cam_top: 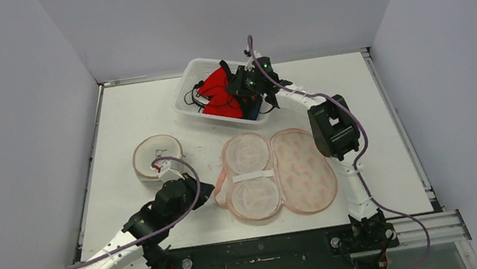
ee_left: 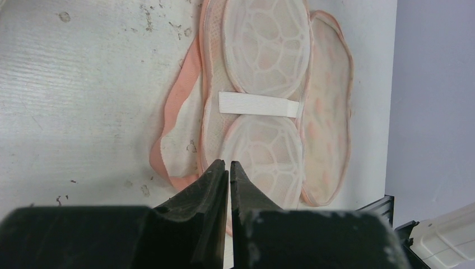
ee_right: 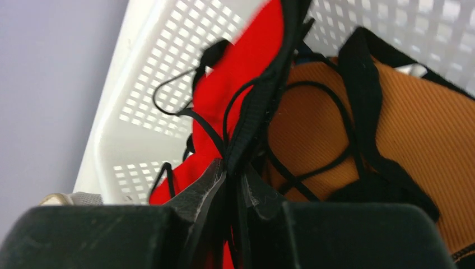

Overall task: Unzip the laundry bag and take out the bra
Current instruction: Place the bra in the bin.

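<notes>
Looking for the red bra with black straps (cam_top: pixel 219 91): where does it lie? (Ana)

It is in the white perforated plastic basket (cam_top: pixel 188 85) at the far side of the white table (cam_top: pixel 127 115), beside an orange ribbed garment (ee_right: pixel 425 129). (Ben)

And the right gripper (ee_right: pixel 234 168)? (Ana)

It reaches into that basket, with its jaws pinched together on the bra's black trim. In the wrist view the strap runs straight up from between the fingers. (Ben)

What about the pink mesh laundry bag (cam_top: pixel 276 171)? (Ana)

It lies unzipped and spread flat in the middle of the table, just in front of the basket. One half shows two domed mesh cups joined by a white elastic band (ee_left: pixel 257 104). The other half is a flat, pink-patterned panel to the right of them. (Ben)

How does the left gripper (ee_left: pixel 228 165) stand? (Ana)

Its jaws are pressed together with nothing between them. It is low over the table, just beside the near left edge of the open bag. The tips are clear of the mesh. (Ben)

Is anything else out there? (Ana)

A round pink-rimmed mesh pouch (cam_top: pixel 157 154) sits on the table's left side, apart from the bag. (Ben)
</notes>
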